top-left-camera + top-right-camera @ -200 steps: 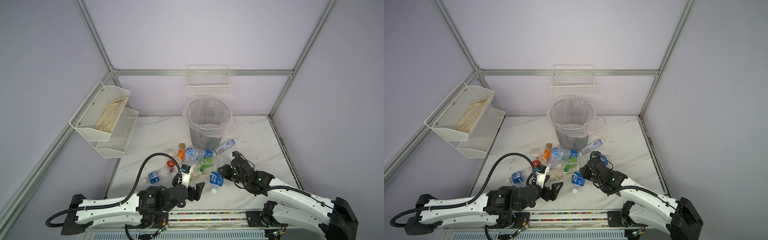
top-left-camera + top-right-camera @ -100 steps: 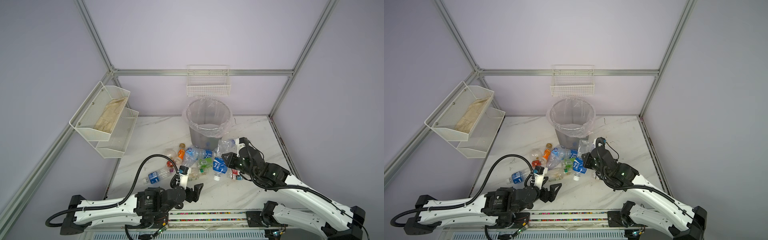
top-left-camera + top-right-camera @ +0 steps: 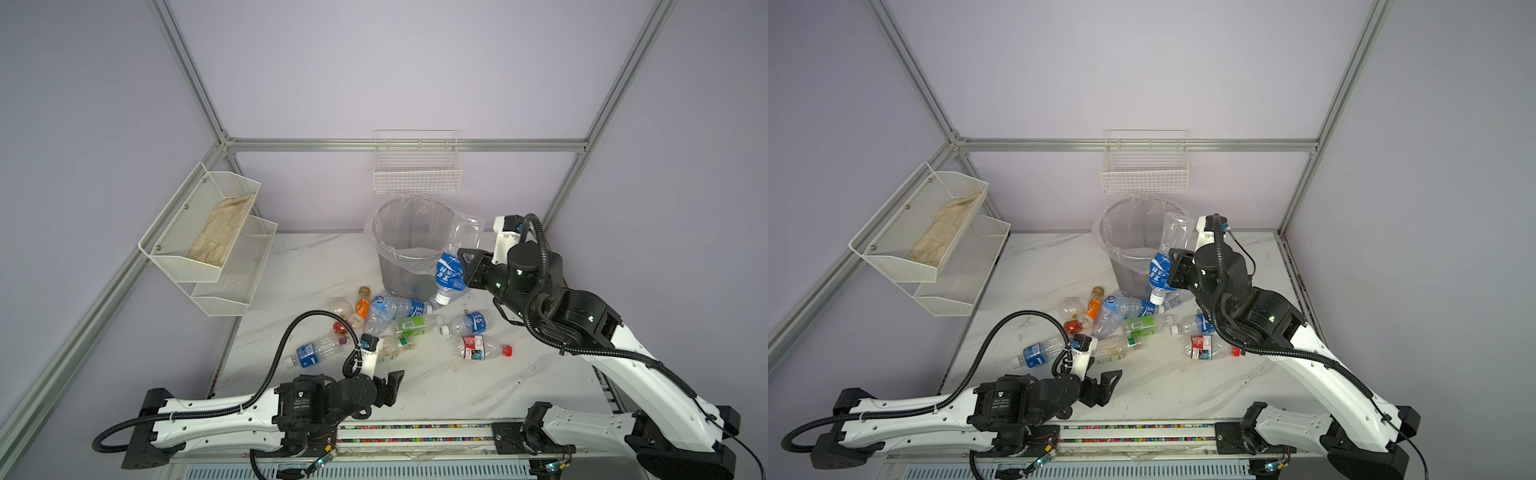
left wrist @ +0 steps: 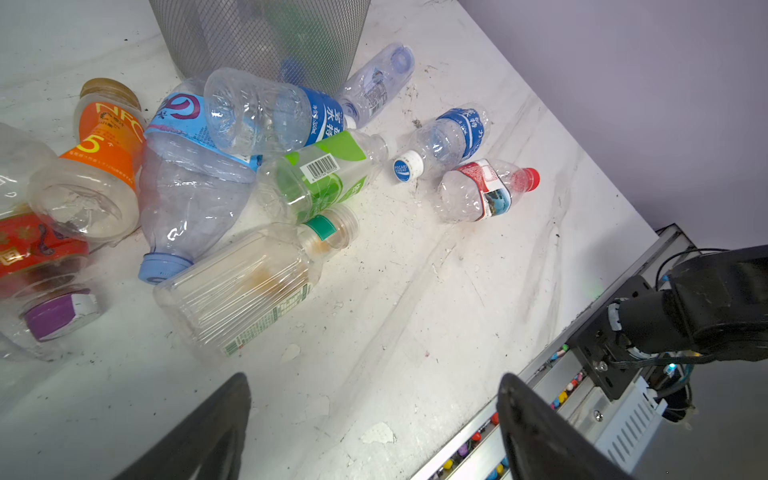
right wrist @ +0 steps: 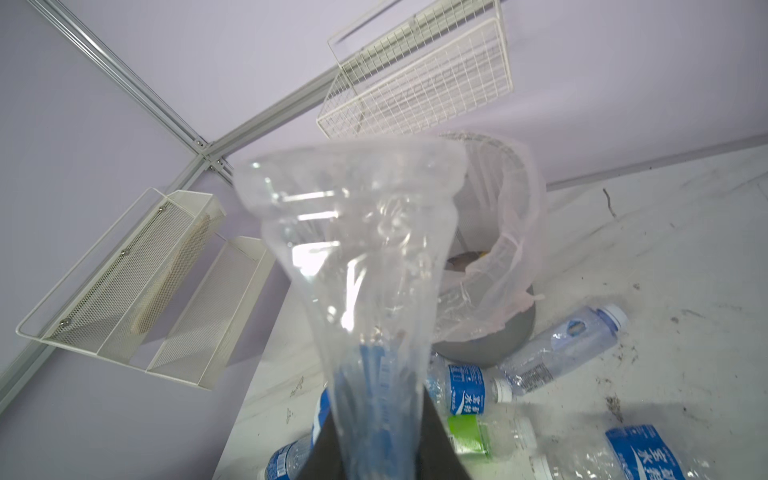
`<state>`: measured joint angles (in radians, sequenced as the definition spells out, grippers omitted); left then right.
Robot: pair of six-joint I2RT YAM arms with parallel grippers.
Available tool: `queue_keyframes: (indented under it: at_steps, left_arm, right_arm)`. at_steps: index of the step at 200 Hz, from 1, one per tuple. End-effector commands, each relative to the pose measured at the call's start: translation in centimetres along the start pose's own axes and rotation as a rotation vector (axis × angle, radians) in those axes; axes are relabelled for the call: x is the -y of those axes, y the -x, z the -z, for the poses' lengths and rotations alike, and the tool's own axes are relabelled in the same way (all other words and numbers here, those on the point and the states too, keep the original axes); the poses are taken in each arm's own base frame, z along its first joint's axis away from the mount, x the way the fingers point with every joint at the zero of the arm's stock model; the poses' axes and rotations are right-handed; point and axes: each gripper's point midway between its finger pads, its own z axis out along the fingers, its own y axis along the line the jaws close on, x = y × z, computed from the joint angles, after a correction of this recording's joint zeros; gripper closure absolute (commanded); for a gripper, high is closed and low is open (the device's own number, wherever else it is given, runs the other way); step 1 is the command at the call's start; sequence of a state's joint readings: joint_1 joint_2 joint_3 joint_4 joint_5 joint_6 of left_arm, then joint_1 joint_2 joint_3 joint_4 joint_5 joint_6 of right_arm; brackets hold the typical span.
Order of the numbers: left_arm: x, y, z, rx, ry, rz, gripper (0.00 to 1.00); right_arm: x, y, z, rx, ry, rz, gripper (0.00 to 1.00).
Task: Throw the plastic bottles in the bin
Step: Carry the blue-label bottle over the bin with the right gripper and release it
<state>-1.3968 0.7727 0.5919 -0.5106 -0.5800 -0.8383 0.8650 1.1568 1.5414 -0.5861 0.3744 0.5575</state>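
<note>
The right gripper (image 3: 464,269) is clamped on 1 bottle (image 3: 449,272) at its blue label, cap hanging below the jaws and base above them. The bin (image 3: 388,266) stands just past the fingertips. I judge the cap should rise clear of the rim and the bottle reach over the mouth before release. The left gripper (image 3: 390,386) is spread wide and empty, with the other bottles (image 3: 399,307) ahead of it.
</note>
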Motion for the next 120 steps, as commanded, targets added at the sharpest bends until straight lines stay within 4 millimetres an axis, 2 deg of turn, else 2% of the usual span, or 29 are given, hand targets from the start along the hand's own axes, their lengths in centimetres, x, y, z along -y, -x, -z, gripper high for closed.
queue_keyframes:
  at_steps: [1, 22, 44, 84, 101, 120]
  left_arm:
    - [0.9, 1.1, 0.6, 0.009, -0.020, 0.049, 0.09]
    - [1.1, 1.1, 0.9, -0.002, -0.026, 0.047, 0.09]
    - [1.1, 1.2, 1.2, 0.011, -0.031, 0.050, 0.09]
    - [1.2, 1.6, 1.7, 0.023, -0.045, 0.035, 0.09]
    - [0.9, 1.4, 1.9, 0.029, -0.049, 0.038, 0.09]
    - [0.3, 1.2, 2.1, 0.042, -0.056, 0.050, 0.09]
  right_arm:
    - [-1.1, 2.7, -0.2, 0.092, -0.008, 0.044, 1.00]
    - [-2.2, 3.4, -0.9, 0.112, 0.015, 0.041, 1.00]
    - [-2.8, 2.8, -1.6, 0.087, 0.035, 0.046, 1.00]
    - [-2.2, 2.3, -1.4, 0.082, 0.027, 0.040, 1.00]
    - [-2.3, 2.9, -1.1, 0.089, 0.023, 0.048, 1.00]
    - [-1.5, 4.0, -0.7, 0.121, -0.043, 0.078, 1.00]
